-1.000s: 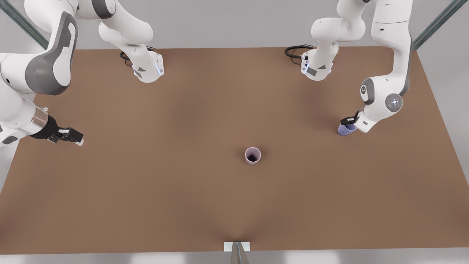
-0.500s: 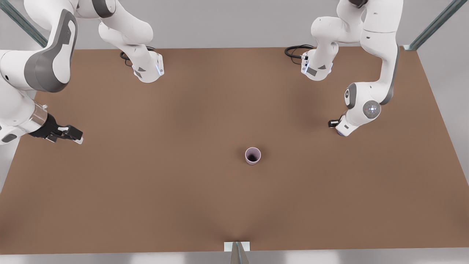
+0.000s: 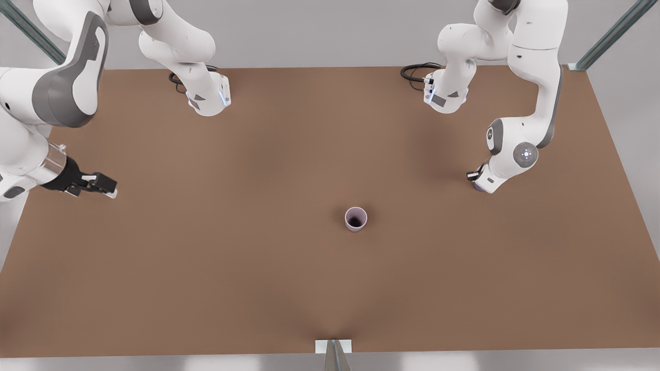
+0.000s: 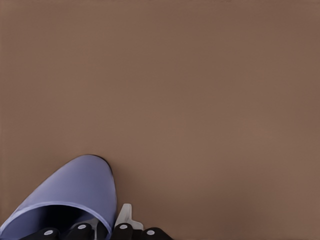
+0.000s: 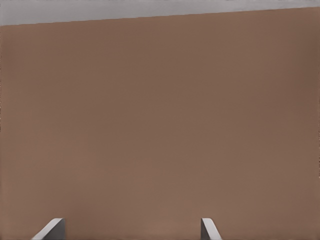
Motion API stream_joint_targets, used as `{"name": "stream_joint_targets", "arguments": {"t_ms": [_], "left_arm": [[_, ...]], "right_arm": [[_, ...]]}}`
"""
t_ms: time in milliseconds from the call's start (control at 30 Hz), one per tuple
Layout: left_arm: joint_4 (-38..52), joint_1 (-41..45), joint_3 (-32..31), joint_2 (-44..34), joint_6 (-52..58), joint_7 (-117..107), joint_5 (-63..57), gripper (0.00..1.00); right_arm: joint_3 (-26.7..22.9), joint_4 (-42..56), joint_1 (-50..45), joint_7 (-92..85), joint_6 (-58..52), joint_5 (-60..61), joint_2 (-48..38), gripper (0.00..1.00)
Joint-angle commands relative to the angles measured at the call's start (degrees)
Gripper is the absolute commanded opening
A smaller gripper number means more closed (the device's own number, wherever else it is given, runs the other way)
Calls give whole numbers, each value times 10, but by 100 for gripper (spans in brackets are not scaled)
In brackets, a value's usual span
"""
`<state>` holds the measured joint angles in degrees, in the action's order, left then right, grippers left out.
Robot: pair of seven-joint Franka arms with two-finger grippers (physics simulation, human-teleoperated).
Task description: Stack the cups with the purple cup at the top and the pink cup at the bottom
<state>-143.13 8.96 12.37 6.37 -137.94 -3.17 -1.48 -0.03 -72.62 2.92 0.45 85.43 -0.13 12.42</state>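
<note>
Two cups apart on a matte brown tabletop (image 3: pixel 232 268), one of them gripped.

At the front view's left, right jaws spread wide, pale slanted fingertips (image 5: pixel 50 230) well apart, nothing between them but bare tabletop, hovering near the edge. Well off to one side of both jaws, around mid-tabletop: the pink cup (image 3: pixel 356 219), upright, round-rimmed, tapered, plain dusty mauve with a dark hollow. At the front view's right, left jaws narrow, closed on the rim wall of the purple cup (image 4: pixel 75 192), a smooth lavender tumbler, tilted, base pointing away from the jaws toward the tabletop, mostly hidden under the white wrist in the front view.
</note>
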Motion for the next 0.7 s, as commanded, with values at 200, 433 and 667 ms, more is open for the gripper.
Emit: {"name": "stream_joint_targets", "arguments": {"t_ms": [200, 433, 667], "left_arm": [[13, 0, 1, -6, 1, -12, 0, 21], [109, 10, -69, -36, 137, -78, 1, 21], [370, 95, -206, 77, 242, -311, 47, 21]], "right_arm": [[-1, 6, 0, -7, -7, 0, -1, 100], [0, 6, 0, -5, -6, -2, -1, 100], [0, 6, 0, -5, -7, 0, -1, 100]]}}
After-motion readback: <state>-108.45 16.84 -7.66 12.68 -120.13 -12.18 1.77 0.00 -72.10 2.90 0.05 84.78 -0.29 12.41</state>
